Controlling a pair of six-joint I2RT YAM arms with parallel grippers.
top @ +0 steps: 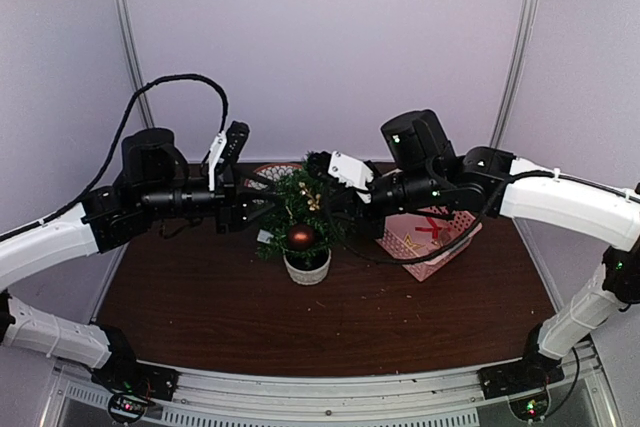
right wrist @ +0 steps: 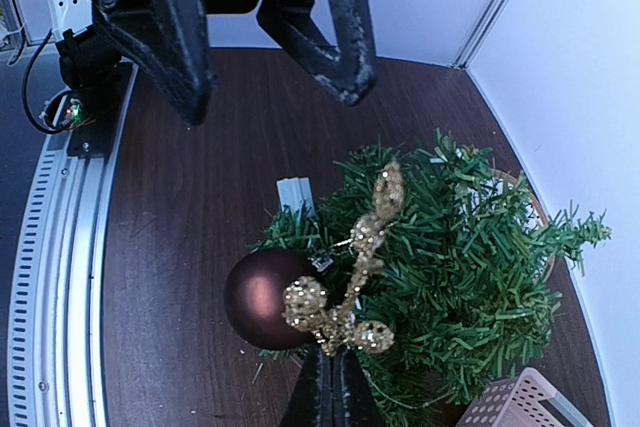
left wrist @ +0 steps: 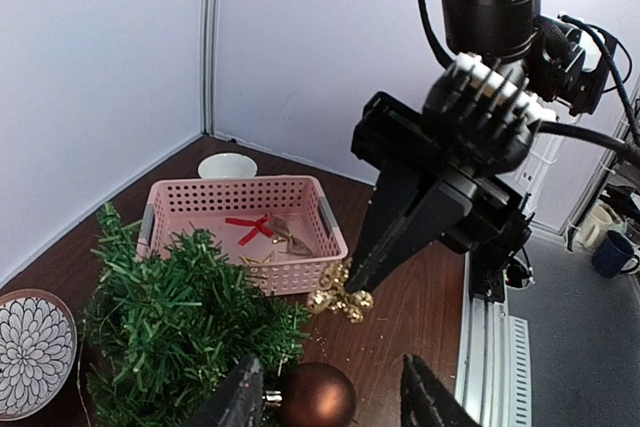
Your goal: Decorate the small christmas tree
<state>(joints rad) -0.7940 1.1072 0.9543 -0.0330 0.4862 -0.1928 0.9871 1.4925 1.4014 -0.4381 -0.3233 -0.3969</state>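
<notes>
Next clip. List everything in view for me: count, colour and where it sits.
small christmas tree: one, dark green, whitish pot, mid-table.
bauble: one, brown, on the tree's near side.
gold glitter sprig: one, gold, against the tree, pinched by the right hand.
basket: one, pink, right of the tree.
ribbon: one, red, in the basket.
gold pieces: a few, gold, in the basket.
patterned plate: one, white with dark petals, behind the tree.
bowl: one, white, beyond the basket near the wall.
table: one, dark brown.
left hand: black, open, by the bauble.
right hand: black, shut on the sprig.
</notes>
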